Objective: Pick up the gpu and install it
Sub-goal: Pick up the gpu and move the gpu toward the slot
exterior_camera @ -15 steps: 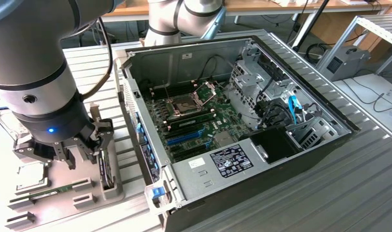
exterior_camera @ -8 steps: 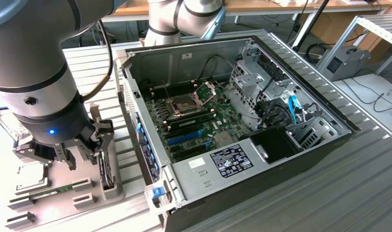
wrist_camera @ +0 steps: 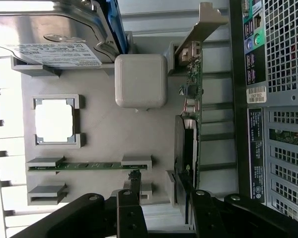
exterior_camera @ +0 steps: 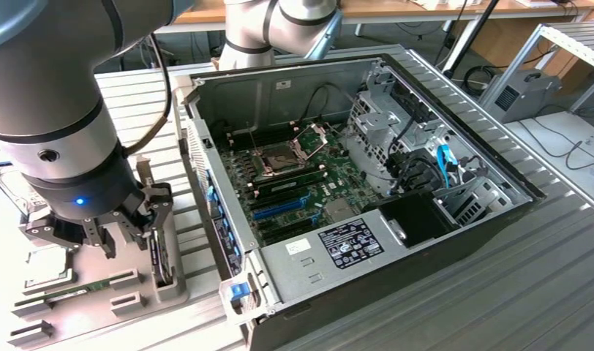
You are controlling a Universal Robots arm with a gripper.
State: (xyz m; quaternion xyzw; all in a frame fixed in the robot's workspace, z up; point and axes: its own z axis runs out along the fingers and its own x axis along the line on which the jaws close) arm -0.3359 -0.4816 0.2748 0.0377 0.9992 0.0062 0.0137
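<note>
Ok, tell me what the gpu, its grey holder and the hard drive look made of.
The gpu: green circuit board with soldered parts, a black block, likely plastic, and a bare metal bracket. The grey holder: matte, even grey, probably plastic. The hard drive: silvery metal casing with reflections, white paper-like label.

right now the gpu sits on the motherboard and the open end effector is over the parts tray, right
No: the wrist view shows the gpu on edge in the parts tray, not on the motherboard. The open end effector is over that tray.
</note>
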